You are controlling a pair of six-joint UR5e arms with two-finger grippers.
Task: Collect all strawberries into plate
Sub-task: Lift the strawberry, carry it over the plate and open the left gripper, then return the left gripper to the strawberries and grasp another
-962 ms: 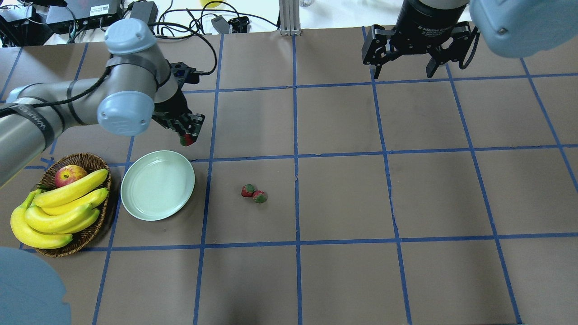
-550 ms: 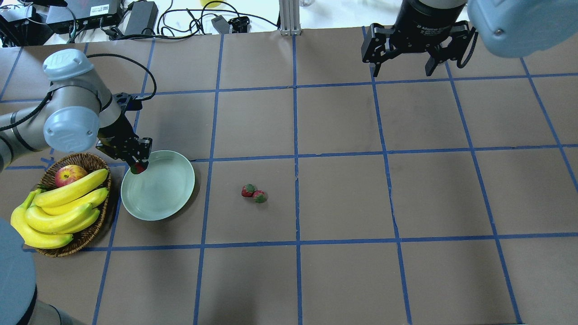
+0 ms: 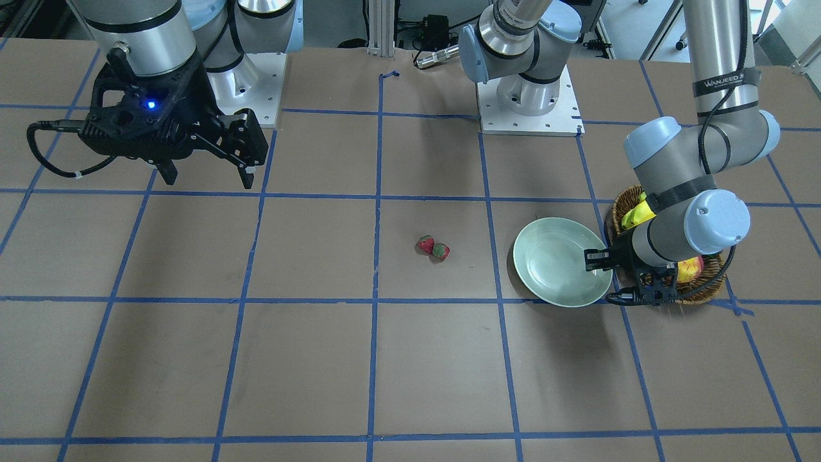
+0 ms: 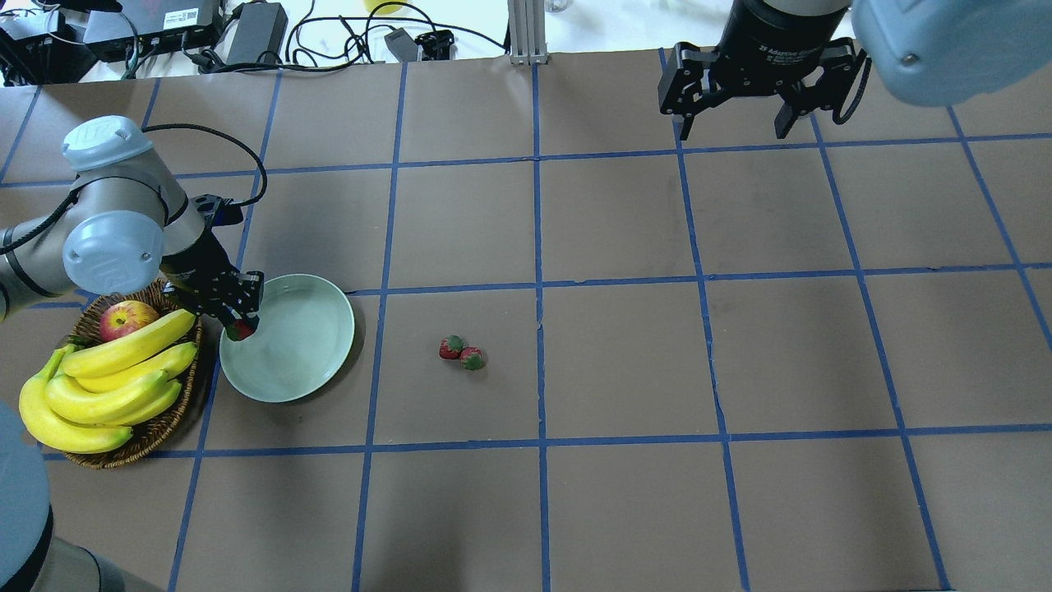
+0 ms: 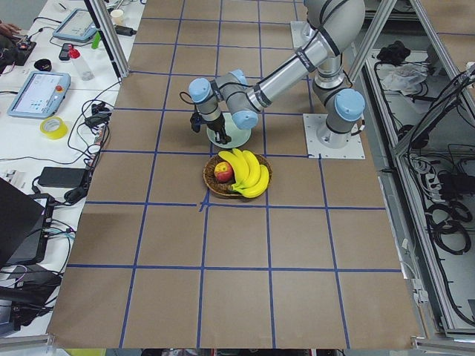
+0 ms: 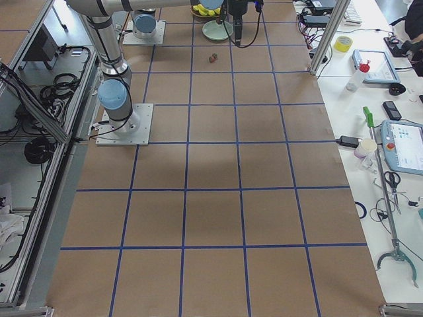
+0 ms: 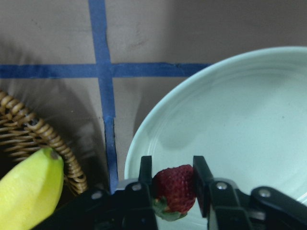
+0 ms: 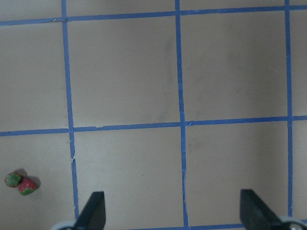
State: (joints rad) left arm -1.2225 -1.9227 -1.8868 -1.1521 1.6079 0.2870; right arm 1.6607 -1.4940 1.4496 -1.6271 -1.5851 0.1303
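Carrying a strawberry (image 7: 173, 189) in closed jaws, the left gripper (image 4: 241, 322) has moved from beyond the plate (image 4: 304, 353) to its rim beside the basket (image 4: 156, 436); two strawberries (image 4: 452, 348) stay on the worktop (image 4: 625, 353); right gripper (image 4: 734, 131) jaws open.

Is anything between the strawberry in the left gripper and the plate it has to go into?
Nothing visible. The left gripper holds the strawberry just above the plate's edge, on the basket side. Only bare plate shows beneath it.

Left arm (image 5: 282, 70) over the plate (image 5: 239, 136) — fruit basket (image 5: 210, 182) just beside.
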